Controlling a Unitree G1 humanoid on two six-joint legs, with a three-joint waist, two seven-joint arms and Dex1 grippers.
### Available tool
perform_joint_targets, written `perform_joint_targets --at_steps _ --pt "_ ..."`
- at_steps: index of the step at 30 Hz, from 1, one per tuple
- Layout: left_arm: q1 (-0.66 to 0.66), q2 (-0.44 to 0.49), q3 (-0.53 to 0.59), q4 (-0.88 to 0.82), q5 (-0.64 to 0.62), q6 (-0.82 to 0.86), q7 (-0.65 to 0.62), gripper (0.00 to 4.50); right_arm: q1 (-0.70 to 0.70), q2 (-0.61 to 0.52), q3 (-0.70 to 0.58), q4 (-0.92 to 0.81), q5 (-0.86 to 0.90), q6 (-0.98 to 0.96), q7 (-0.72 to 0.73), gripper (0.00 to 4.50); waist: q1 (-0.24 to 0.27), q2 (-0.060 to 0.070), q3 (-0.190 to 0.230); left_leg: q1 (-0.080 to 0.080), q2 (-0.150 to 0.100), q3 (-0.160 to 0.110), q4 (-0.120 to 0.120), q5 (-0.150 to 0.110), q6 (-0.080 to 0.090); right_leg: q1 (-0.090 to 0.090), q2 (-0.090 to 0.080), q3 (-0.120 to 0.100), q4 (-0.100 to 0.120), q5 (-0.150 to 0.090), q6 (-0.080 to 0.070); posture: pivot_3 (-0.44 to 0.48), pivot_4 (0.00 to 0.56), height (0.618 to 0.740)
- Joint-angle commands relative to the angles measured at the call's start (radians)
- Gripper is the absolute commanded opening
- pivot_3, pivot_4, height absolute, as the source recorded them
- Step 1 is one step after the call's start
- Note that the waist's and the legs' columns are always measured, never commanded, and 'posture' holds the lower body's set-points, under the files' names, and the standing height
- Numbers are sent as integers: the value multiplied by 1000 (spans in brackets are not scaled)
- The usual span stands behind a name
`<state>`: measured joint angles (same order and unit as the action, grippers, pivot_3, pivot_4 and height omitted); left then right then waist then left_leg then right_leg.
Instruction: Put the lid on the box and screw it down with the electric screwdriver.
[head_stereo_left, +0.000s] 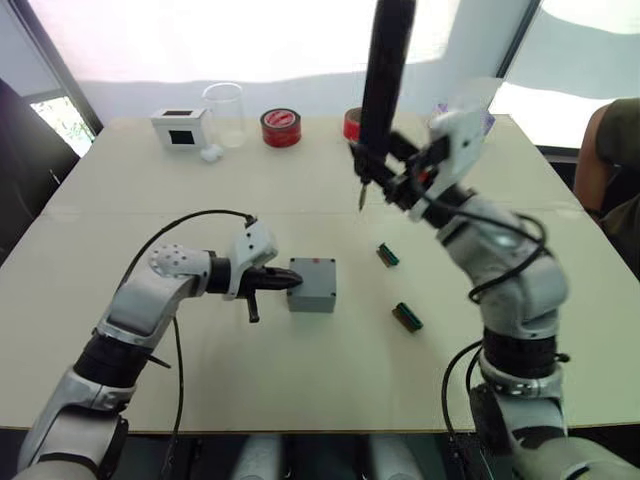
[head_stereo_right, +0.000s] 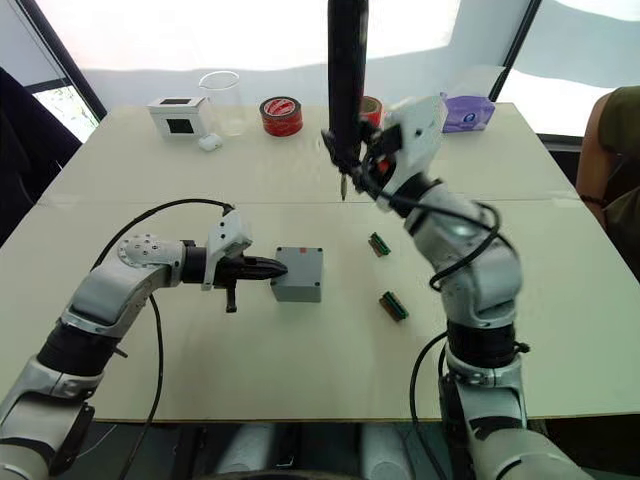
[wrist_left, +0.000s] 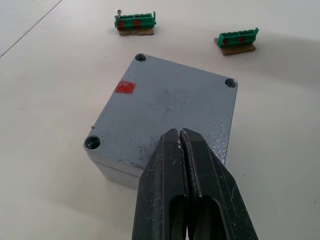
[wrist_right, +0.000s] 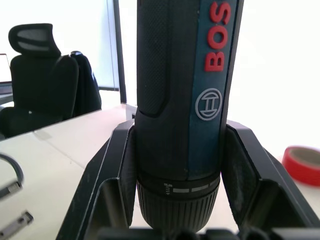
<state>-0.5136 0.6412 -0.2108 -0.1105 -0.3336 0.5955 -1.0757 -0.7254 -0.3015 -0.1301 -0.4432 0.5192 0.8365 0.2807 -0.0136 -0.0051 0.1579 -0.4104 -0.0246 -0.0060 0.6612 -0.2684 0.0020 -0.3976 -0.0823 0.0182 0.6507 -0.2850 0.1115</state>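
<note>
Lid sits on box (left gripper pinched empty at its edge); right gripper clamping screwdriver should set it down on the table.

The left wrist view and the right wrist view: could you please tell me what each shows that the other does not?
Left wrist: the lid sitting on the box, its corner screw holes, two green terminal blocks, and the shut left gripper at the lid's edge.
Right wrist: the screwdriver clamped upright in the right gripper, a red tape roll and an office chair.
Shared: the pale table.
</note>
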Motion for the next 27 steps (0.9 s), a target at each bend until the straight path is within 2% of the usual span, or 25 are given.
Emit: perform_joint_targets --at_steps 1,4,6,8,10,13,16,17,19,22,27 --pt "13 -7 3 -8 -3 21 16 0 -62 16 -90 -37 86 163 -104 1757 -1 0 0 0 0 0 0 0 0 0 0 0 0 0 0 0 150 740" --pt "-5 -97 61 -31 38 -50 186 0 -118 -55 -206 8 129 335 -154 1757 5 1 1 0 0 0 0 0 0 0 -1 0 0 0 0 0 150 740" --pt "-14 -152 110 -41 37 -98 263 0 -110 -133 -235 44 119 456 -162 1757 17 1 1 -2 -2 0 0 0 0 -1 -4 -1 0 0 0 0 150 740" --pt "-23 -179 127 -71 13 -61 289 0 -66 -243 -233 72 118 591 -132 1757 24 0 1 -5 -2 0 1 -1 1 -3 -5 -1 -2 0 0 0 150 740" --pt "-28 -179 116 -119 -26 4 274 0 -50 -310 -280 99 127 696 -105 1757 26 0 1 -10 -3 0 1 -1 2 -6 -6 -2 -2 0 0 0 150 740" --pt "-37 -165 113 -138 -100 99 221 0 -50 -338 -342 141 136 773 -104 1757 16 3 3 -16 -3 1 2 -1 2 -13 -5 0 -1 0 0 0 150 740" --pt "-112 -80 132 -194 -288 286 62 0 107 -513 -343 236 313 778 -59 1757 8 3 5 -17 -2 1 2 -1 1 -14 -3 -1 -1 0 0 0 150 740" --pt "-134 -69 139 -221 -333 311 36 0 160 -587 -298 275 372 778 -53 1757 9 2 5 -18 -2 -1 2 -1 2 -13 0 -2 -2 0 0 0 150 740" --pt "-150 -50 117 -250 -343 302 16 0 204 -660 -232 349 452 778 -73 1757 3 3 6 -17 -2 -1 2 -1 2 -11 0 -3 -3 0 0 0 150 740" --pt "-151 -20 75 -269 -322 288 -2 0 208 -690 -197 407 530 778 -71 1757 -14 3 6 -13 -2 4 4 -2 4 -9 0 0 -3 1 1 0 150 740" --pt "-104 4 73 -288 -337 287 -3 0 218 -693 -178 440 449 775 -46 1757 -23 5 7 -12 1 4 3 -2 4 -10 4 2 -2 1 1 0 150 740"
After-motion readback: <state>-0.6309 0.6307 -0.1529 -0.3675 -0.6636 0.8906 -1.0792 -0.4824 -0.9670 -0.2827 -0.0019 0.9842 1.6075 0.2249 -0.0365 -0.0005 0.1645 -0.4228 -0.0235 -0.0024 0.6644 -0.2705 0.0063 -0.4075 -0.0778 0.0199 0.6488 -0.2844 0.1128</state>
